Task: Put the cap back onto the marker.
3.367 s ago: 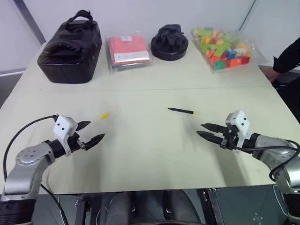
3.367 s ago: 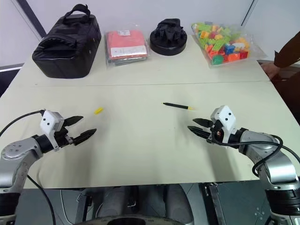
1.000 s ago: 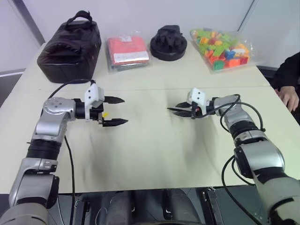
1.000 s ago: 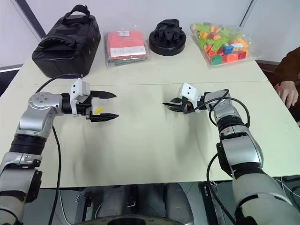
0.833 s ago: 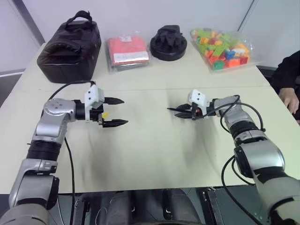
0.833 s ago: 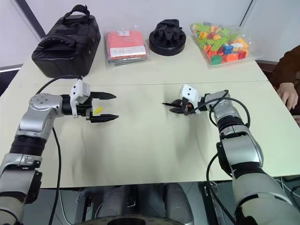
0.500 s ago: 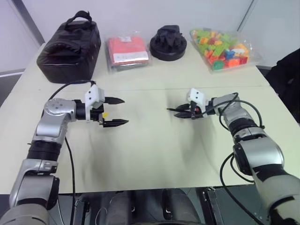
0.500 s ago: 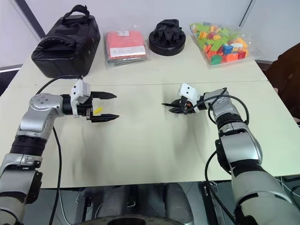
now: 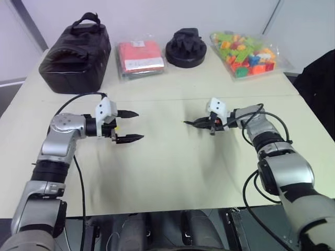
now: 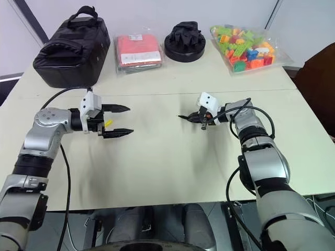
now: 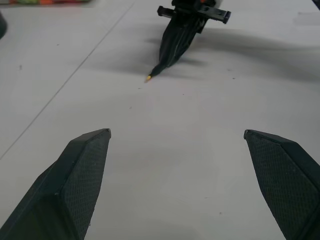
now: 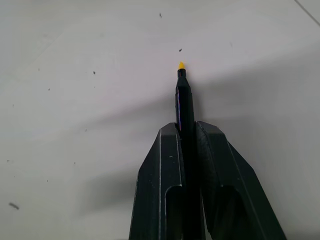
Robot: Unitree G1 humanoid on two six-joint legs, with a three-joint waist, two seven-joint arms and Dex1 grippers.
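The cap point(image 10: 108, 122) is lying on the table point(image 10: 167, 167), below my left gripper point(image 10: 121, 121), which is hovering wide open. To the right, my right gripper point(image 12: 186, 137) is clamping the marker point(image 12: 183, 100), its yellow tip pointing toward the cap.

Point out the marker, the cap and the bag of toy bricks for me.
marker point(image 12: 184, 100): right wrist view, on the black barrel ahead of the right tool's fingers.
cap point(image 10: 108, 122): right eye view, on its yellow body, seen between the left tool's fingers.
bag of toy bricks point(image 9: 242, 48): left eye view, on the bricks' middle.
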